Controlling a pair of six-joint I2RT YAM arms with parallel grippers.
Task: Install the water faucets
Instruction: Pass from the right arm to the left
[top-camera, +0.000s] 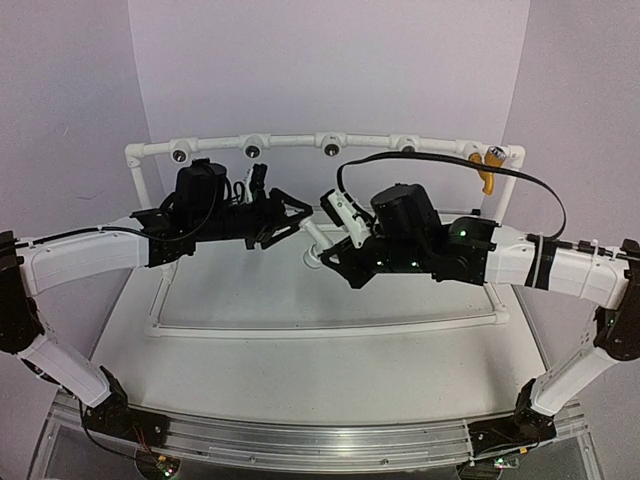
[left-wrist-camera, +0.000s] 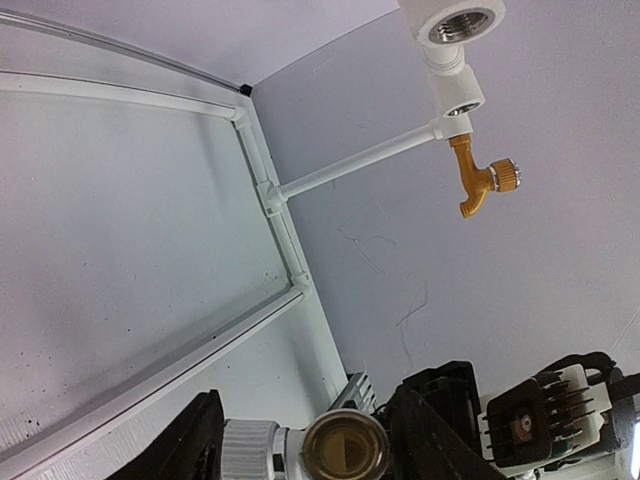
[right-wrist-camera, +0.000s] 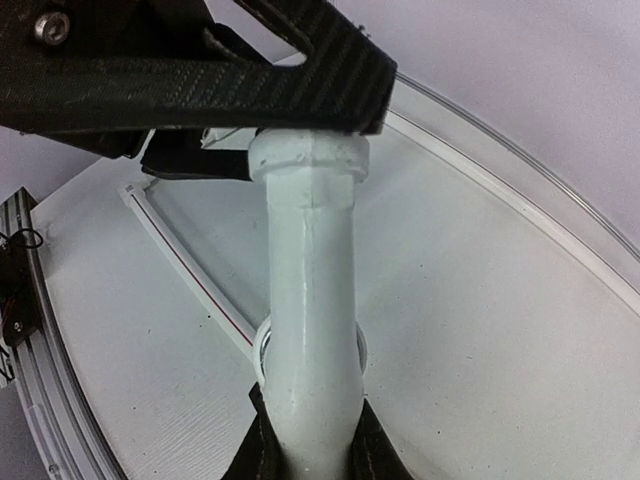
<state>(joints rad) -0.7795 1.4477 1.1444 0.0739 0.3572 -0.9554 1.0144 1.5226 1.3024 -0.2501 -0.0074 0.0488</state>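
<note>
Step in hand: white faucet (right-wrist-camera: 310, 300), mid-air pass or regrip between the arms. Not yet at the frame (top-camera: 290, 142).

Yellow faucet (top-camera: 487, 165): seated at the end of the top rail, 2 o'clock in the top view, spout hanging down. Judged done.

White faucet: above mid-table, just toward 12 o'clock from centre, well apart from the rail.

Right gripper (right-wrist-camera: 312, 445): closed on the spout, a finger pressing each side.

Left gripper (left-wrist-camera: 305, 440): jaws stand either side of the faucet's collar and brass-lined mouth. Right wrist view shows a black finger lying over the hex collar. Clamped or only straddling: cannot tell.

Four sockets (top-camera: 253, 150) along the rail, 10 to 1 o'clock, show dark and empty.

Next move, as I judge it:
- Settle on one firm hold and let the other arm back off.
- The inlet end must be left bare, since that end enters the socket.
- Carry toward 12 o'clock, line the inlet up square with an empty socket, then push and turn.

Risk: faucet twisting in the grip if both arms pull.
</note>
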